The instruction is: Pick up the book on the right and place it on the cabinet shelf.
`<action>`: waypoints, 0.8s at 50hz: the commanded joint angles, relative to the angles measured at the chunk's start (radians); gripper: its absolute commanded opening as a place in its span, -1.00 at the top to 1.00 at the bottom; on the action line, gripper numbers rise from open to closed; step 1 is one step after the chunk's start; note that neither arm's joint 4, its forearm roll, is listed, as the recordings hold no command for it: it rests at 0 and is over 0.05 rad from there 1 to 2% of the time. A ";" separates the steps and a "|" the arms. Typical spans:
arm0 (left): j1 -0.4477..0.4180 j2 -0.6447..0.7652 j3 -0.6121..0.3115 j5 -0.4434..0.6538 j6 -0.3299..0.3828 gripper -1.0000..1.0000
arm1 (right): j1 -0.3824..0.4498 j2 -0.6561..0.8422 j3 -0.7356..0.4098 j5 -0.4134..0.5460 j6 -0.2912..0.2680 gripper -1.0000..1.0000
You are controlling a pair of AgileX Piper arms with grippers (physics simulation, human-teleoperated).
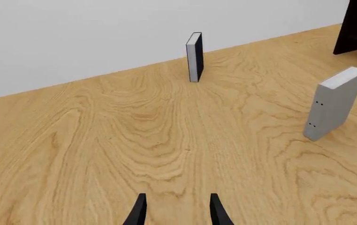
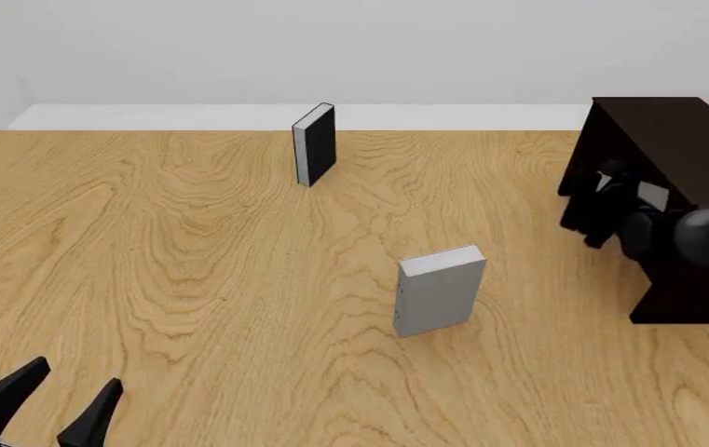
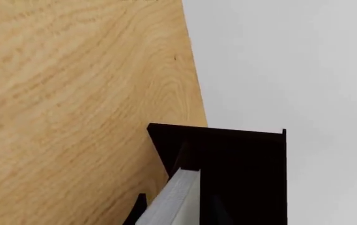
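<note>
Right wrist view: the book (image 3: pixel 175 199) is seen edge-on between the right tool's (image 3: pixel 177 208) fingers, clamped, its far end at the mouth of the cabinet (image 3: pixel 241 173). In the front view the right tool (image 2: pixel 606 200) is plainly seen at the mouth of the dark cabinet (image 2: pixel 677 158) at the surface's right edge, a pale patch of the book between its fingers, but contact with the shelf cannot be told. Left tool (image 2: pixel 49 400) is parked at the near left corner, fingers apart, nothing held. Black book (image 2: pixel 314 144) is stood upright near the far edge; chunkier grey book (image 2: pixel 439 291) is stood mid-surface, also seen from the left wrist (image 1: pixel 335 104).
</note>
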 commanded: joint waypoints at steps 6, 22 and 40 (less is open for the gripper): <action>-0.001 0.001 0.000 0.001 0.000 -1.00 | 0.034 0.025 0.006 0.008 0.020 -1.00; 0.000 0.000 0.000 -0.002 0.001 -1.00 | 0.055 0.032 0.009 0.000 0.016 -1.00; -0.004 0.005 0.000 -0.005 0.000 -1.00 | 0.091 0.038 -0.021 0.026 0.022 -1.00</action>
